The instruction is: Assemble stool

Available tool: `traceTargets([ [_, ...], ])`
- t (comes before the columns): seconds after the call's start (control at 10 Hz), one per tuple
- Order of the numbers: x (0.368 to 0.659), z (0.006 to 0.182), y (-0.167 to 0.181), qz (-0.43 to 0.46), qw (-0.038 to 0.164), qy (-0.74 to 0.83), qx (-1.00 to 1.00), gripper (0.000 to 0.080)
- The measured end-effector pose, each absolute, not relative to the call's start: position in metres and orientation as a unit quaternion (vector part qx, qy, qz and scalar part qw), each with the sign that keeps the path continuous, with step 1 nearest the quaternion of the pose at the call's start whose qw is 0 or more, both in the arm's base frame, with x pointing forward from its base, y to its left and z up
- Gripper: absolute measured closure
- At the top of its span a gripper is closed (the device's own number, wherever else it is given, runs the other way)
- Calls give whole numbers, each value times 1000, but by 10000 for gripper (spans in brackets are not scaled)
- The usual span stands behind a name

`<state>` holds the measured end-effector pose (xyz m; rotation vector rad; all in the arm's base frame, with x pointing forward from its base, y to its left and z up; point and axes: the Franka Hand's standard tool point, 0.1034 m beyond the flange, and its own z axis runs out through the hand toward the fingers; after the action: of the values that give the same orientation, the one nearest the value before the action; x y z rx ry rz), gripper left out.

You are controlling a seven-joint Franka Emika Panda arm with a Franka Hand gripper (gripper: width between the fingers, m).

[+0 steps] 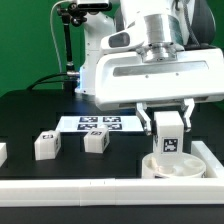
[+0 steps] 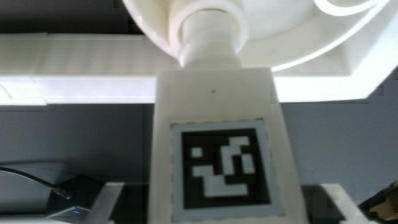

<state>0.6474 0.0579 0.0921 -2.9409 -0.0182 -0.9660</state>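
Nearest in the exterior view, a long white border rail (image 1: 100, 190) runs along the front of the black tabletop (image 1: 30, 115). Just behind it, toward the exterior view's right, sits the stool's round thick white plastic seat disc (image 1: 172, 166).

Directly above the disc, the claw (image 1: 167, 120) is clamped on a white rectangular plastic leg block (image 1: 169, 135). The block is held upright with its black-and-white square tag facing the camera. Its lower end is right at the disc's top, but I cannot tell from this view whether the two touch. The wrist view shows the same block (image 2: 217, 120) filling the gap between the two fingers (image 2: 338, 205), with its rounded stem end lying over the seat disc (image 2: 302, 50).

Farther back, toward the exterior view's left, a loose tagged leg block (image 1: 95, 141) lies on its side on the tabletop. A second loose block (image 1: 45, 144) lies apart from it, further left. Behind them the marker board (image 1: 100, 124) lies flat. Beyond it rises the white arm body (image 1: 150, 70) against a green backdrop (image 1: 25, 40).
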Motion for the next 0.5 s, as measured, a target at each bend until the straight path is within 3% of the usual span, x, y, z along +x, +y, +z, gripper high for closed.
traceTargets([
  [0.5, 644, 85, 60, -314, 23, -7, -949, 461],
])
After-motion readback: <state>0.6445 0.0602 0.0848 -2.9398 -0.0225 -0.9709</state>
